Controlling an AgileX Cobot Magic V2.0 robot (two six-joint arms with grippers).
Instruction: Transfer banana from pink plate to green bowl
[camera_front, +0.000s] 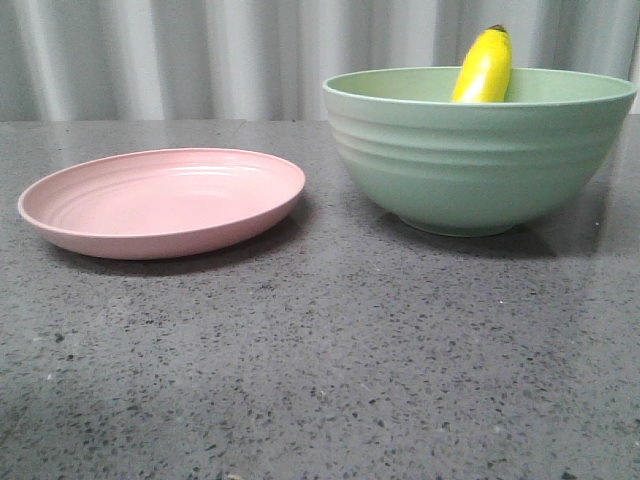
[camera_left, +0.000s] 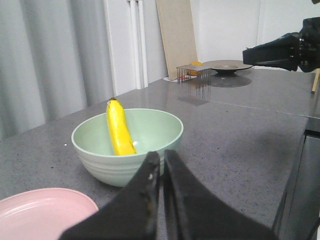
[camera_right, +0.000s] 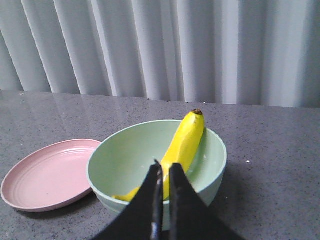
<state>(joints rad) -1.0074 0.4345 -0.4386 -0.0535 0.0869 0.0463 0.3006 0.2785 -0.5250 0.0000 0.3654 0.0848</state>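
Observation:
The yellow banana (camera_front: 484, 66) leans inside the green bowl (camera_front: 478, 160) at the right of the front view, its dark tip above the far rim. The pink plate (camera_front: 160, 200) sits empty to the bowl's left. No gripper shows in the front view. In the left wrist view my left gripper (camera_left: 161, 159) is shut and empty, short of the bowl (camera_left: 125, 150), with the banana (camera_left: 119, 129) and the plate's edge (camera_left: 45, 210) in sight. In the right wrist view my right gripper (camera_right: 165, 170) is shut and empty, above the bowl's (camera_right: 125, 160) near rim, with the banana (camera_right: 185, 142) and plate (camera_right: 50, 175) beyond.
The dark speckled table (camera_front: 320, 370) stretches in front of plate and bowl. A grey curtain hangs behind. The left wrist view shows the other arm (camera_left: 285, 50) high at the right, a wire rack (camera_left: 192, 72), a dark round stand (camera_left: 227, 66) and the table's edge (camera_left: 305, 125).

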